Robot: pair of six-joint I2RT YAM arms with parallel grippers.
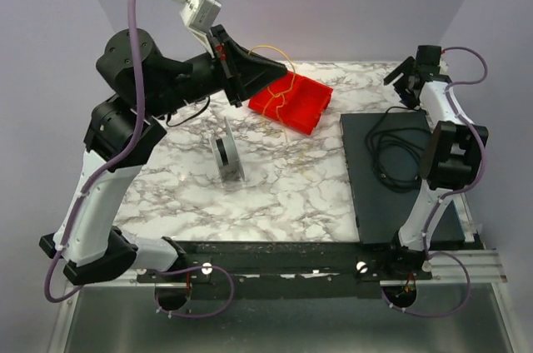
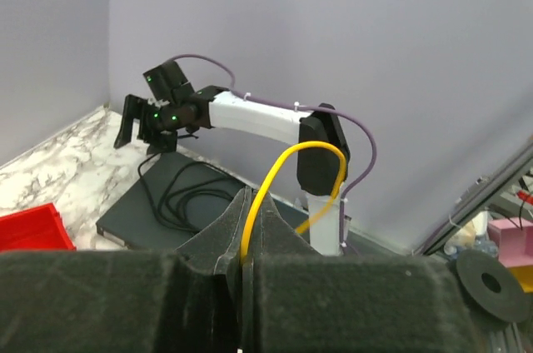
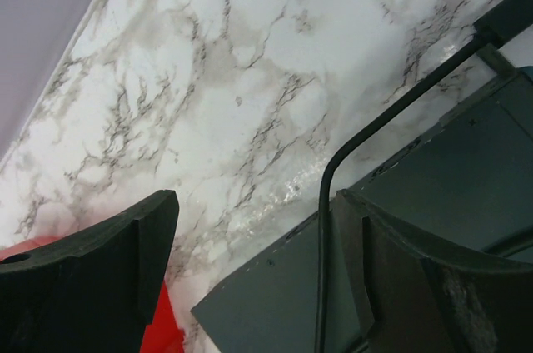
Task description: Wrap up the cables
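Note:
A thin yellow-orange cable [image 1: 280,54] loops up from my left gripper [image 1: 252,75] and trails over the red bin [image 1: 301,105] onto the marble. In the left wrist view the left gripper [image 2: 250,241] is shut on this cable [image 2: 310,146], which arcs up and to the right out of the closed jaws. My right gripper [image 1: 407,80] is open and empty at the far right, above the back edge of the black mat [image 1: 405,195]. In the right wrist view its fingers [image 3: 100,274] stand wide apart over the mat's corner [image 3: 275,307].
A grey spool stand [image 1: 226,153] stands on the marble mid-table. A thicker black cord [image 1: 390,151] lies coiled on the mat; it also shows in the right wrist view [image 3: 366,132] and the left wrist view [image 2: 179,199]. The red bin's edge [image 3: 169,330] shows in the right wrist view past the right gripper's left finger.

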